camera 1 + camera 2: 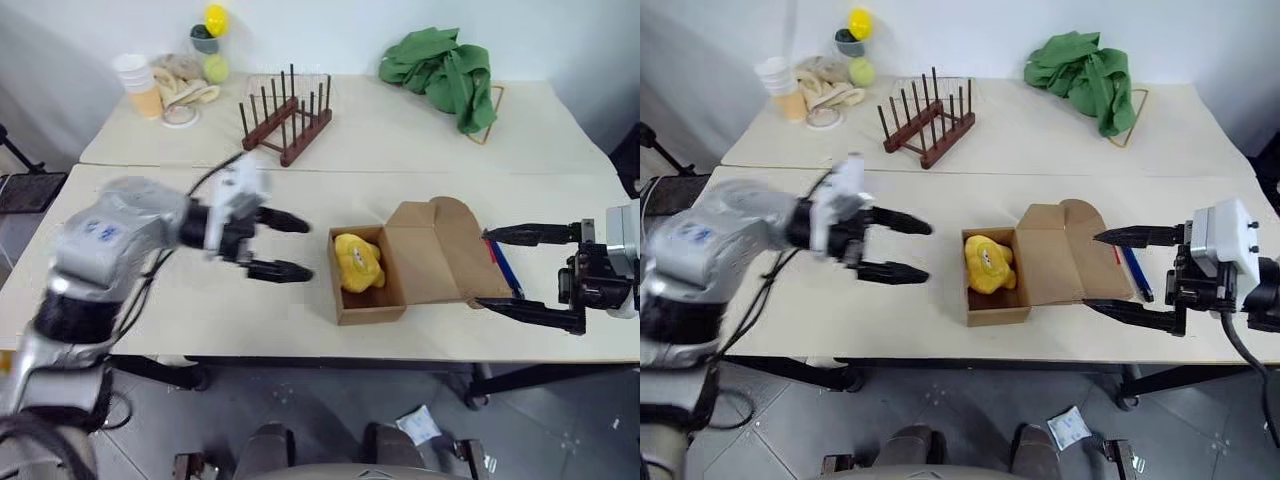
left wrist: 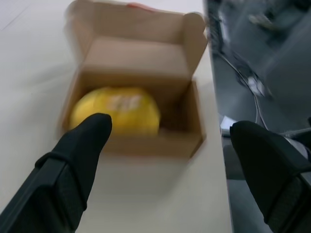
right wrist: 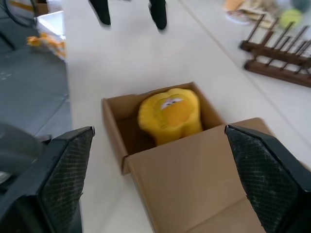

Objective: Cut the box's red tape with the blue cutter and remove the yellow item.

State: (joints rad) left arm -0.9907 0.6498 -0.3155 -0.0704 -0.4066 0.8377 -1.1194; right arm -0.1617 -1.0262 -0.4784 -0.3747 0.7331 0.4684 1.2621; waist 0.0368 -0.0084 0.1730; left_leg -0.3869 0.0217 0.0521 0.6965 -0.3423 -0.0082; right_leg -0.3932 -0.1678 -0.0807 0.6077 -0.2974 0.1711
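Both grippers spread wide, empty. Box (image 1: pixel 372 283) open, yellow item (image 1: pixel 358 262) inside; blue cutter (image 1: pixel 505 268) beyond lid. I'd bring left gripper (image 1: pixel 282 245) over item, straddle it, close gently.

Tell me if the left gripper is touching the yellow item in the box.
Apart. The left eye view shows bare tabletop between the open left gripper and the box, with the yellow item lying inside, untouched.
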